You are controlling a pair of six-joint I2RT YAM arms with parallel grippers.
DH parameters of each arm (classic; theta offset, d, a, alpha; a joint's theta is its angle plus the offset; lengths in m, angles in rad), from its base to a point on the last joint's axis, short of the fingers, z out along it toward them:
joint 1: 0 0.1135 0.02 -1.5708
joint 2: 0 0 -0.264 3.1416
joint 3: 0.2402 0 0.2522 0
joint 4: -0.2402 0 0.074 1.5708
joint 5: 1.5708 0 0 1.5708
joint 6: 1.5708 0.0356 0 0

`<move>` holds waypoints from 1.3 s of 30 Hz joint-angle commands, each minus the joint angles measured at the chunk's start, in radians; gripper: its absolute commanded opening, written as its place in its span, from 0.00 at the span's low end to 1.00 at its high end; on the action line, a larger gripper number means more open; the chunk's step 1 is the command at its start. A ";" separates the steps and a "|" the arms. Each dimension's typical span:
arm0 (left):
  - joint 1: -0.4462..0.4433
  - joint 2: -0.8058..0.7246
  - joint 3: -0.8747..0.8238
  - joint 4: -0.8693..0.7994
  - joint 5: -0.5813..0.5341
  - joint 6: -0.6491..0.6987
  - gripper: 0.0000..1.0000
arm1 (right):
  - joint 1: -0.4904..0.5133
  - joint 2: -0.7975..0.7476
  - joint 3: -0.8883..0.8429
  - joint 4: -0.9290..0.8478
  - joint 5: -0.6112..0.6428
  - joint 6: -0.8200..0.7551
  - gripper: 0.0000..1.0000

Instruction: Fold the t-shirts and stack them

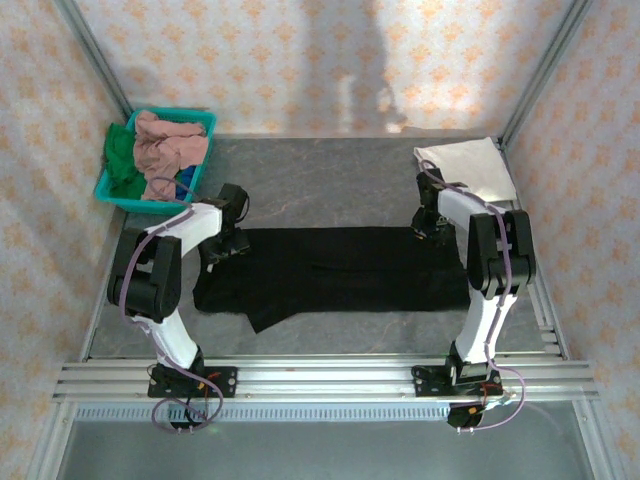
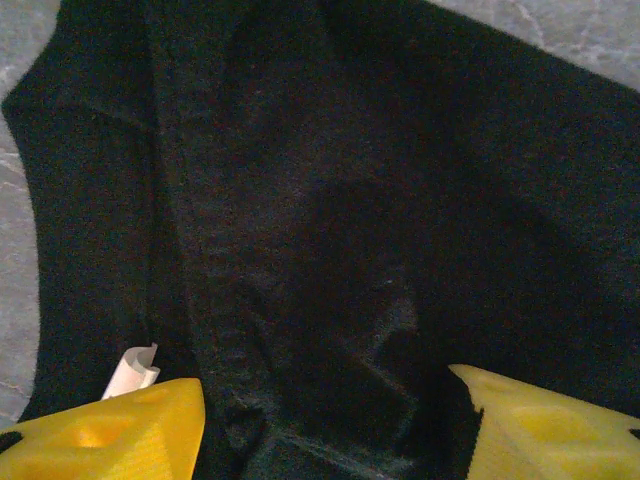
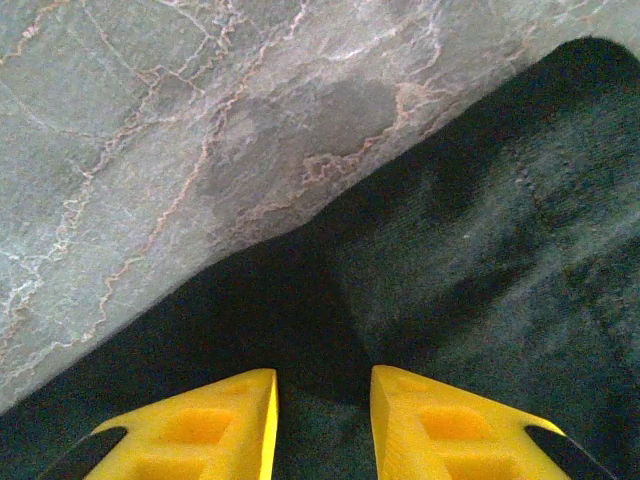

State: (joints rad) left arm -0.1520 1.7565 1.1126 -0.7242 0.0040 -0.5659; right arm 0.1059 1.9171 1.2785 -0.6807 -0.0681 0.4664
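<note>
Top view. Spread lengthwise across the middle of the grey marbled table [image 1: 320, 175]: a large plain black cloth t-shirt [image 1: 340, 268], mostly flat, with one flap trailing toward the near edge at its left. At its left end, the left gripper [image 1: 222, 248], down at the cloth. At its far right corner, the right gripper [image 1: 425, 228], low by the edge. In the far right corner of the table, apart from the black one, a folded cream-white cloth t-shirt [image 1: 470, 165]. In the far left corner, a teal plastic basket [image 1: 118, 192] heaped with a crumpled pink cloth t-shirt [image 1: 170, 145], a green cloth t-shirt [image 1: 120, 155] at its left side and a bit of a blue cloth t-shirt [image 1: 186, 180] at the near side.

Left wrist. Black cloth nearly everywhere, with a raised fold running down between the yellow fingers [image 2: 130, 435]. Jaws wide apart, one tip to either side of that fold. Just above the left finger, a small white tag [image 2: 135, 370] poking from the cloth.

Right wrist. Yellow fingers [image 3: 200, 430] close together with a narrow gap between, set over the diagonal edge of the black cloth against bare table. Cannot tell whether cloth is pinched there or merely lying beneath the tips.
</note>
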 commanded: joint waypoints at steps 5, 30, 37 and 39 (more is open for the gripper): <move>-0.008 0.172 0.170 0.016 0.086 0.017 0.58 | 0.019 -0.081 -0.027 -0.026 0.032 0.009 0.31; -0.088 0.749 1.366 -0.147 0.244 0.088 0.74 | 0.356 -0.146 -0.201 -0.018 0.122 0.030 0.33; -0.130 0.439 0.845 -0.003 0.188 0.058 0.75 | 0.370 -0.072 -0.162 -0.011 0.055 0.055 0.33; -0.145 0.411 0.732 0.032 0.183 0.037 0.70 | 0.379 -0.066 -0.150 -0.015 0.039 0.073 0.32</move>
State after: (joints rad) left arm -0.2703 2.1822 1.9652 -0.7597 0.2207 -0.5072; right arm 0.4686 1.8076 1.1156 -0.6952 -0.0029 0.5037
